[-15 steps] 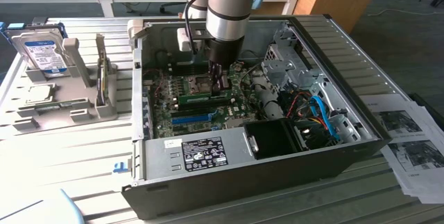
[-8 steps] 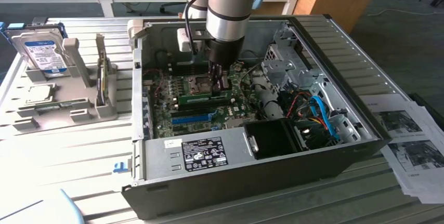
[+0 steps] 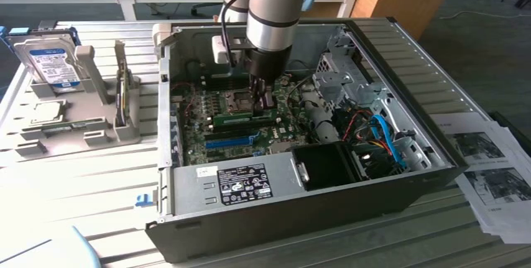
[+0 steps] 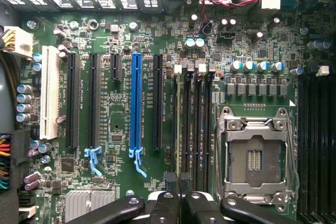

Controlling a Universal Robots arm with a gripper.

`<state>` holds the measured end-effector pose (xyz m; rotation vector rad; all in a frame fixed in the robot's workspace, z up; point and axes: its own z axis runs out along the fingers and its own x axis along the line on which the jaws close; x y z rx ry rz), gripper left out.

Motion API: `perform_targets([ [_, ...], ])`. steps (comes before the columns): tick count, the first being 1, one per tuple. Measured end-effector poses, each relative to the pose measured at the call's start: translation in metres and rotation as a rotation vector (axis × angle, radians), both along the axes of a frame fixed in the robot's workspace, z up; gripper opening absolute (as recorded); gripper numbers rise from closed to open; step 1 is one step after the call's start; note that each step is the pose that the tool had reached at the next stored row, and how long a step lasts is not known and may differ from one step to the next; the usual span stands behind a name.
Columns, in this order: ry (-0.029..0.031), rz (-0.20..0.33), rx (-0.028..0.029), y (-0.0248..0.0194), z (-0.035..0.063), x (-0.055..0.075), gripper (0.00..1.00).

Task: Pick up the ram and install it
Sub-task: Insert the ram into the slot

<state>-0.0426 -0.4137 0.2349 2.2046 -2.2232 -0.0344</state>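
While the arm reaches down into the open computer case [image 3: 290, 218], its jaws appear clenched on the top edge of the green ram [image 3: 235, 118]. The ram lies lengthwise over the black memory slots [image 4: 198, 129], beside the empty processor socket [image 4: 254, 158]. If the ram is tilted or off the slot's line, pressing could bend it or jam it against the slot's end latches.

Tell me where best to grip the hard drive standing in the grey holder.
Probably by its top part, coming from above: the hard drive stands upright, its lower end sunk in the grey holder, so only the upper edges are free.
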Motion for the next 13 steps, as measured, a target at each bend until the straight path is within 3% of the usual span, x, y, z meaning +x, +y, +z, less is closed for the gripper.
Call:
perform_targets([
  [13, 0.0000, 0.000, 0.0000, 0.0005, -0.0012, 0.0000, 0.11],
])
